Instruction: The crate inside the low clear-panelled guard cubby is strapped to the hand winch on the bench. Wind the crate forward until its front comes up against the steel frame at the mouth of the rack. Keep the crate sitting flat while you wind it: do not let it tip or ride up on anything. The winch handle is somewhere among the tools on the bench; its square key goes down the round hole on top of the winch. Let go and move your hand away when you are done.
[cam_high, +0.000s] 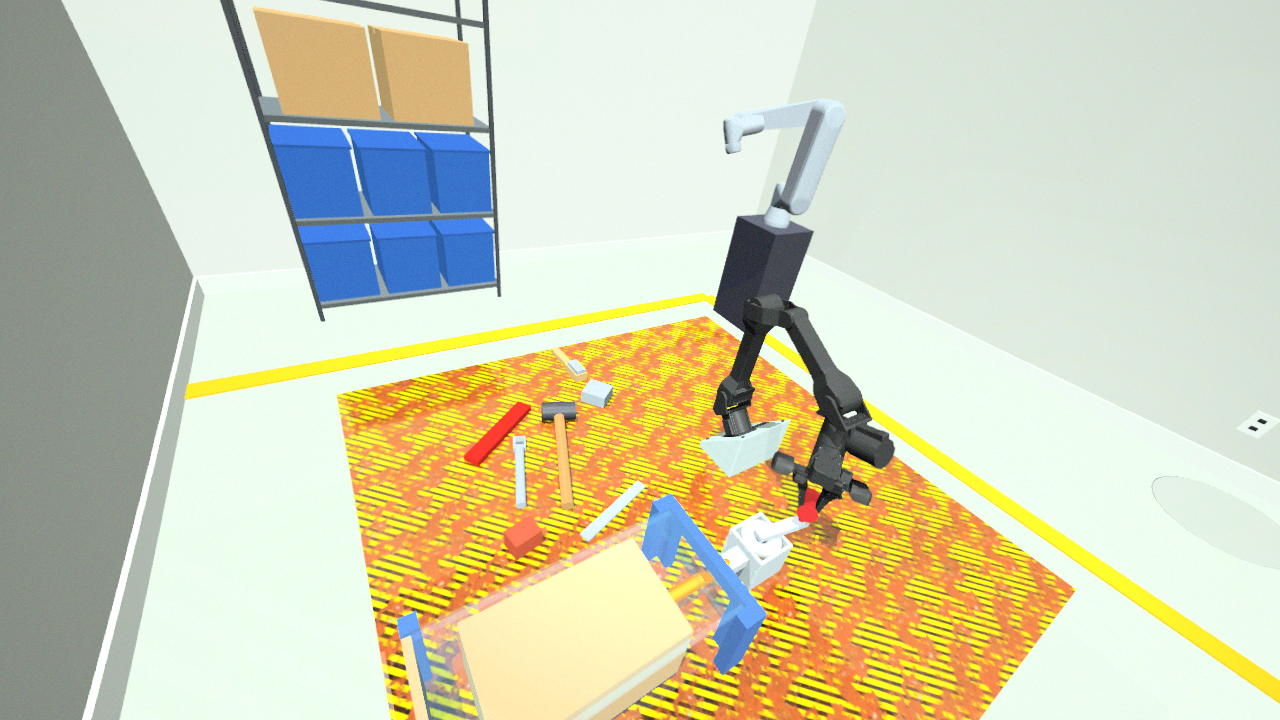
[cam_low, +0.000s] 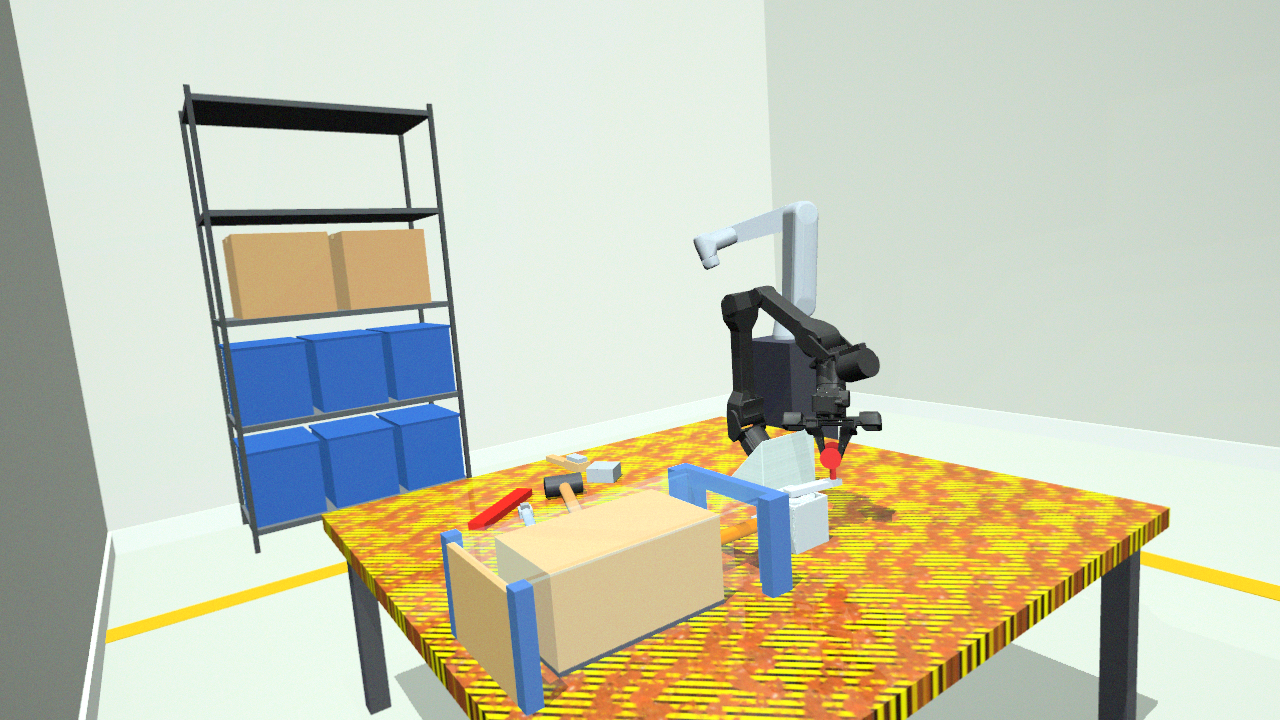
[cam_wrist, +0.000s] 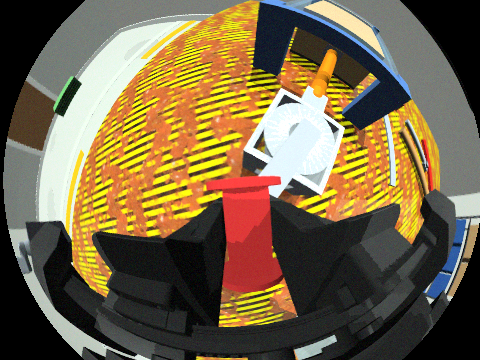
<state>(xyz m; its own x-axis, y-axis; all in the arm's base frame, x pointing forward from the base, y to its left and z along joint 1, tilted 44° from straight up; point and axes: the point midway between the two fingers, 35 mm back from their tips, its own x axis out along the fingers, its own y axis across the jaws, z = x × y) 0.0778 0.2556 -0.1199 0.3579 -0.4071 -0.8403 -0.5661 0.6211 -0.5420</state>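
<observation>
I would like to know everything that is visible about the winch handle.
The winch handle is a flat, pale arm, metal-looking, lying roughly level across the top of the white winch. At its outer end stands a red, spool-shaped grip, clamped between the tool's fingers. Its square key is hidden.

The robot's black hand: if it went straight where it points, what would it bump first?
Pointing down, shut on the red knob, the hand would probably meet the handle's white bar first; the gap is unclear.
</observation>
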